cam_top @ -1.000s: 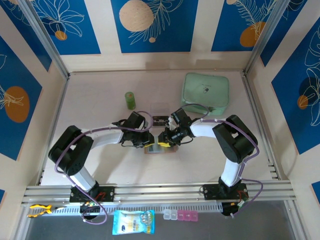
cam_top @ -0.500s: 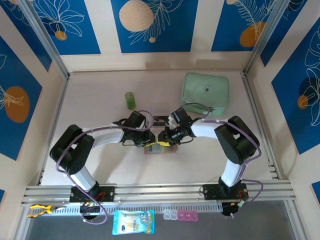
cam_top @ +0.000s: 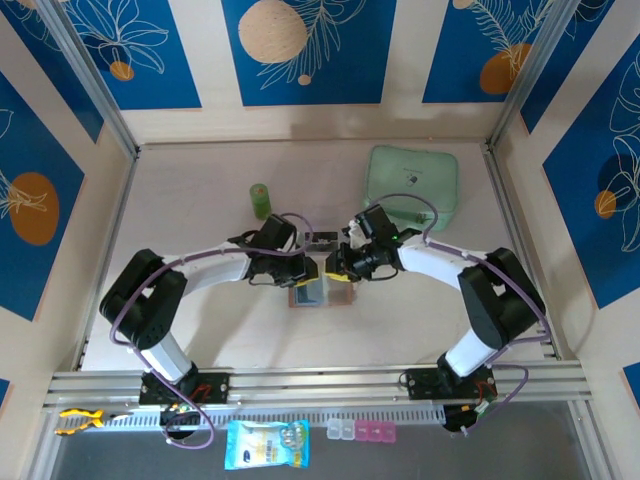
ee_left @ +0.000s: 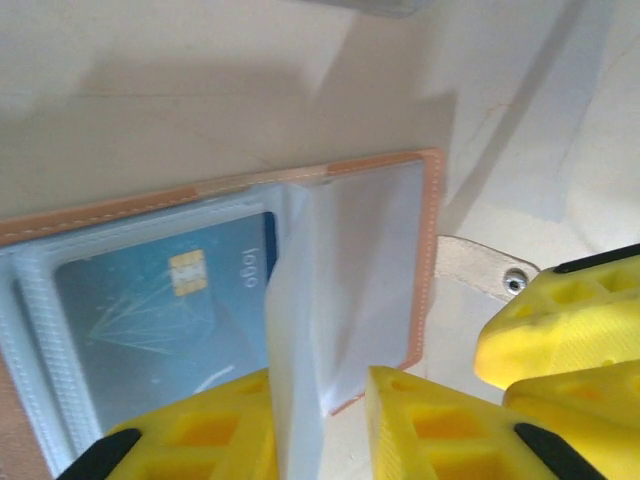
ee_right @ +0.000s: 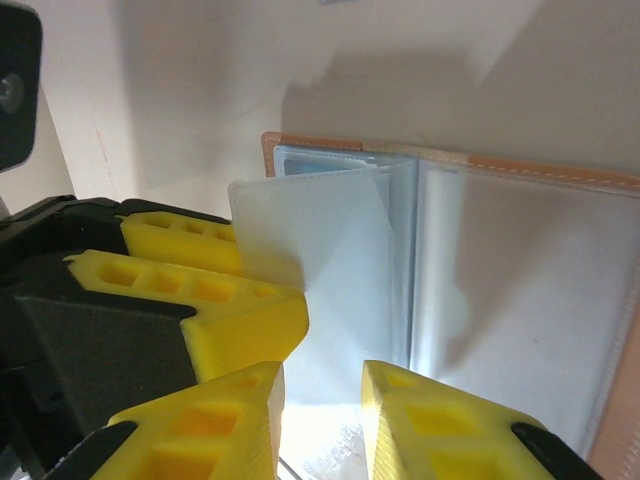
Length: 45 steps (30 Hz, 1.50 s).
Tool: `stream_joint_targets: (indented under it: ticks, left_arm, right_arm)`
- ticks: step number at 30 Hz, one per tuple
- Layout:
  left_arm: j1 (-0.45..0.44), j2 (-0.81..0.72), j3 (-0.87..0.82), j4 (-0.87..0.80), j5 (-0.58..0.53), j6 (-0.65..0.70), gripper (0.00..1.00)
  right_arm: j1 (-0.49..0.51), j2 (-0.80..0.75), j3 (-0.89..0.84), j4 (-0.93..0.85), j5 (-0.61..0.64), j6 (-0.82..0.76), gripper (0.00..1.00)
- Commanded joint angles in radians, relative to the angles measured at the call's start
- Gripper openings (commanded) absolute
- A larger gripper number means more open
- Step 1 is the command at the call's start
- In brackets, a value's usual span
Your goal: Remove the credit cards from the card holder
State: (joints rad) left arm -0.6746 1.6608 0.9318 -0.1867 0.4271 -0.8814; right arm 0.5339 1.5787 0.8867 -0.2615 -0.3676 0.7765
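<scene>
Step in hand, as I judge it, is leafing through the open holder (ee_left: 432, 250) to expose a card, with none yet pulled free. The holder lies flat and spread open on the desk (ee_left: 200, 80), between and just in front of the two claws in the top view.

At the holder's left panel, one blue card (ee_left: 150, 310) with a gold chip sits tucked under a clear sleeve, fully inside its pocket.

Left claw (ee_left: 318, 395) stands over the holder's middle fold. Its yellow fingers are narrowly apart, with a clear plastic leaf (ee_left: 300, 280) standing upright between them. The leaf lies against one finger and a gap shows beside the other, so I read this as straddling, not a firm pinch.

Right of the leaf, the holder's other panel looks bare through its sleeve, though glare makes that uncertain. Its snap tab (ee_left: 490, 270) lies flat on the desk just past the holder's right edge.

Right claw (ee_right: 322, 400) hovers close over the holder beside the left claw, its fingers slightly apart with nothing visibly gripped.

Next, I judge, the leaf needs holding aside and the holder pinning down. One claw can then reach the blue card's open edge and slide it out along the pocket. The sleeve is slippery and thin, so the pinch must catch card, not plastic.
</scene>
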Motion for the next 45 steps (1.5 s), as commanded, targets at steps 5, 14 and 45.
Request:
stream_joint_targets:
  ticks: [5,14,45]
  left_arm:
    - [-0.033,0.038,0.079,-0.032,0.027,0.023,0.38]
    - [-0.069,0.113,0.155,-0.022,0.037,0.014,0.47]
    - [-0.079,0.109,0.181,-0.051,-0.033,0.061,0.48]
  right_arm:
    - [-0.057,-0.087,0.013,-0.131,0.041,-0.056,0.29]
    - [-0.129,-0.204,-0.038,-0.166,0.053,-0.066,0.30]
    - [-0.133,-0.236,-0.083,-0.134,0.025,-0.030,0.32]
